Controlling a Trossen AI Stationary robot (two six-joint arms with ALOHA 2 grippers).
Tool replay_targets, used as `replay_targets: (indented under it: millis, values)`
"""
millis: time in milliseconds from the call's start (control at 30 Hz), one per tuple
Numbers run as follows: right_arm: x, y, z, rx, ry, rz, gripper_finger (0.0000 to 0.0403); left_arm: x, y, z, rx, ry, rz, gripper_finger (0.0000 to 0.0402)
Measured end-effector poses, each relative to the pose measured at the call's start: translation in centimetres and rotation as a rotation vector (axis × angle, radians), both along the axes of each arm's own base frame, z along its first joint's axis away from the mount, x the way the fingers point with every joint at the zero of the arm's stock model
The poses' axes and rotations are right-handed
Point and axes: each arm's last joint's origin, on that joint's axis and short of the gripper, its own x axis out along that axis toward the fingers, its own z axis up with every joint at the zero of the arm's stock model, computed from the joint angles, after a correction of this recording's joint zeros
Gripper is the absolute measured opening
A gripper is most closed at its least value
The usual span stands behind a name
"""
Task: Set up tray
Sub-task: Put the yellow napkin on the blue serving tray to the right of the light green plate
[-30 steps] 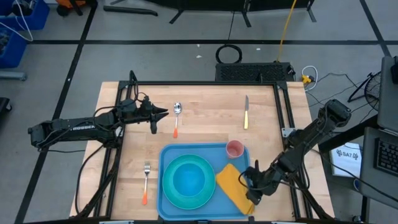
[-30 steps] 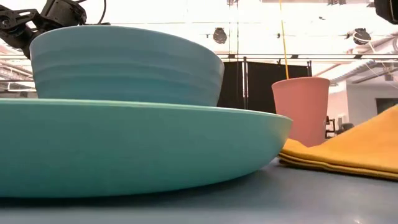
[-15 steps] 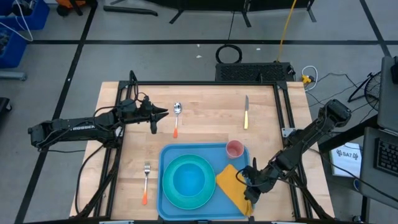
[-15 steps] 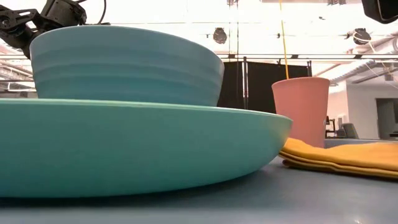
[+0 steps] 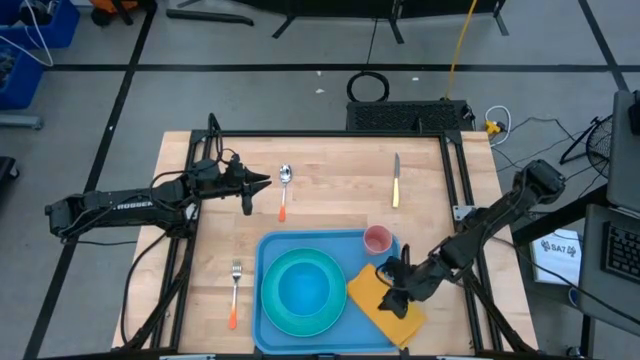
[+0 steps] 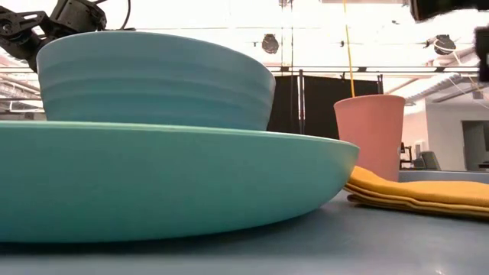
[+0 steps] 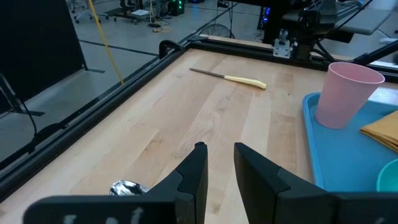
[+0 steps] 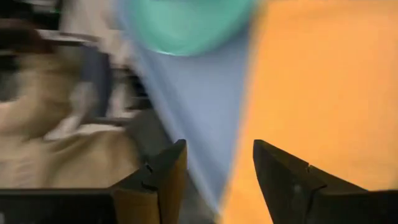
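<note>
- Blue plastic tray [image 5: 268, 250] lies at the near edge of the wooden table [image 5: 330, 195], holding a turquoise plate [image 5: 277, 312] with a bowl [image 5: 302, 286], a pink cup [image 5: 377, 239] and an orange-yellow napkin [image 5: 372, 292].
- Right gripper [image 5: 392, 290] hovers over the napkin, fingers spread apart, holding nothing.
- Left gripper [image 5: 258, 182] waits over the table beside a spoon [image 5: 285, 187], its fingers a narrow gap apart and empty.
- Fork [image 5: 235, 292] lies left of the tray; a knife [image 5: 396, 178] lies beyond the cup.
</note>
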Motion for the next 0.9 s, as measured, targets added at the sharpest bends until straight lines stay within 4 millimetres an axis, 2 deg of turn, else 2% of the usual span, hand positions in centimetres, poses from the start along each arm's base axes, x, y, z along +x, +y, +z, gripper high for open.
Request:
replay_targets:
  millis: [100,200,300,367,400,600,767,900]
  values:
    - [0.9,0.1,1.2,0.027,-0.155,0.043,0.0175,0.0,0.0,0.0,0.0,0.001,-0.001,0.0081]
    - [1.2,-0.4,0.7,-0.022,-0.133,0.048,0.0154,0.0,0.0,0.0,0.001,0.001,-0.001,0.0081]
    - [1.7,-0.9,-0.9,-0.042,-0.029,0.108,0.0087,0.0,0.0,0.0,0.001,0.001,-0.001,0.0081]
    - [2.1,-1.0,-1.7,-0.075,-0.025,0.176,0.0027,0.0,0.0,0.0,0.001,0.0,-0.001,0.0081]
    - [2.3,-1.1,-2.0,-0.091,-0.029,0.205,0.0015,0.0,0.0,0.0,0.002,0.0,-0.001,0.0081]
    - [2.8,-1.1,-4.3,-0.118,0.06,0.299,0.0001,0.0,0.0,0.0,-0.002,-0.004,0.001,0.0081]
    - [2.5,-0.9,-7.0,-0.166,0.209,0.34,0.0,0.0,0.0,0.0,-0.003,-0.005,0.0,0.0081]
    - [2.8,-0.4,-8.1,-0.165,0.202,0.376,0.0,0.0,0.0,0.0,-0.003,-0.004,0.001,0.0081]
